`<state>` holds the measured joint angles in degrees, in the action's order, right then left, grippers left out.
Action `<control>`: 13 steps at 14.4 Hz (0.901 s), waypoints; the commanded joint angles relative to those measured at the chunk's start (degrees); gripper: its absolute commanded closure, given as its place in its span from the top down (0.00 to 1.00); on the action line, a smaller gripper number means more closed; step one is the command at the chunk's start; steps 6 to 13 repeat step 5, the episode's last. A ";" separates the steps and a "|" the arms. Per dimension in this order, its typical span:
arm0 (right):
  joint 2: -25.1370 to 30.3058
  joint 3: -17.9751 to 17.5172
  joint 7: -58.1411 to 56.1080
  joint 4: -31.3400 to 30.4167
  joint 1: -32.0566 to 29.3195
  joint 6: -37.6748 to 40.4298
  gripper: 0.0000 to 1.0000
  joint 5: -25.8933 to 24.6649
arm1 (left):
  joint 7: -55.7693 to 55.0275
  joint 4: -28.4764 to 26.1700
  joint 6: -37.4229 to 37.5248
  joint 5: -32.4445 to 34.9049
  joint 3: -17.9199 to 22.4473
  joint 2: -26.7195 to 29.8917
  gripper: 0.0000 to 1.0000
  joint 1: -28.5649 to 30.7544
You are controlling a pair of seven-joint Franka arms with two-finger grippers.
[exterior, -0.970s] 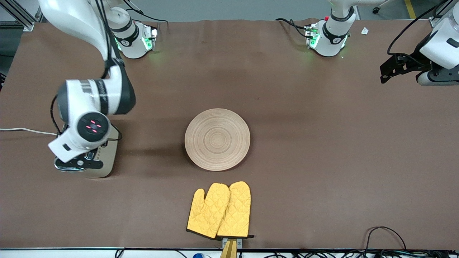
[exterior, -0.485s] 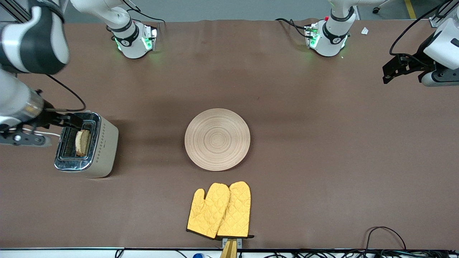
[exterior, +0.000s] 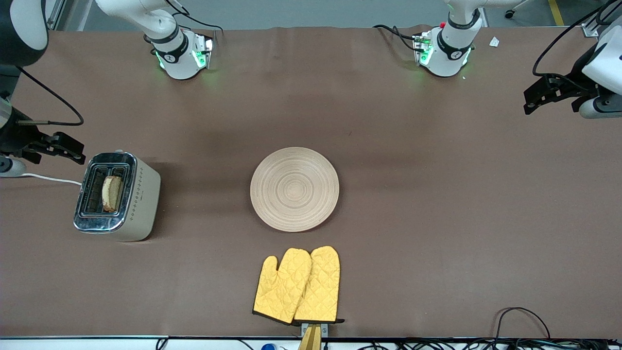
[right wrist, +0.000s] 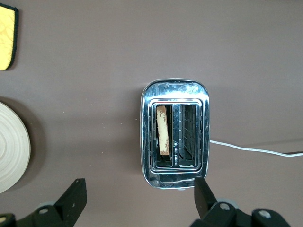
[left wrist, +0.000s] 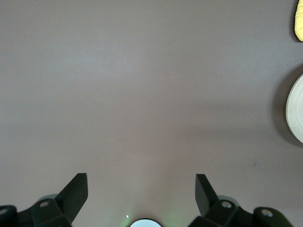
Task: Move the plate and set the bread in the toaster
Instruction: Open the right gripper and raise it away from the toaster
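Brown tabletop point(exterior: 437, 194) | brown bread slice point(exterior: 112, 193) in cream chrome-topped toaster point(exterior: 116, 197), round wooden plate point(exterior: 294, 189) bare | left claw point(left wrist: 142, 194), right claw point(right wrist: 139, 198) gaping, empty | risk: shallow bread may tip if jolted.

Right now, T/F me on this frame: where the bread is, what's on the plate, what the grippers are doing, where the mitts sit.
1. The bread stands in one slot of the toaster. True.
2. The plate has a slice lying on it. False: its surface is bare.
3. The right gripper is clamped on the bread. False: it is open, holds nothing, and hangs over the table beside the toaster.
4. The yellow oven mitts lie nearer to the front camera than the plate. True.
5. The left gripper is open over bare table at the left arm's end. True.
6. Both toaster slots are filled. False: the second slot is empty.
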<state>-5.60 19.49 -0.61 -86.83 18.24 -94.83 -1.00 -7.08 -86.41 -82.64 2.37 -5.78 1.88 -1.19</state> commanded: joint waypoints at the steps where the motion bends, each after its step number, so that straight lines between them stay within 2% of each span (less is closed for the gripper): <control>1: 1.56 -0.59 -1.41 -0.37 -1.45 -0.09 1.00 1.09 | 0.31 1.07 0.20 -0.18 -0.03 -0.38 1.00 0.13; 3: 1.39 -2.68 -0.71 0.52 -5.47 0.00 1.00 1.18 | 0.13 1.07 0.20 -0.09 -0.03 -0.38 1.00 0.13; 5: 1.47 -10.21 -0.45 0.87 -13.45 -0.09 1.00 1.70 | 0.22 1.07 0.20 0.00 -0.03 -0.38 1.00 0.05; 13: 1.47 -10.21 -0.45 0.87 -13.45 -0.09 1.00 1.70 | 0.22 1.07 0.20 0.00 -0.03 -0.38 1.00 0.05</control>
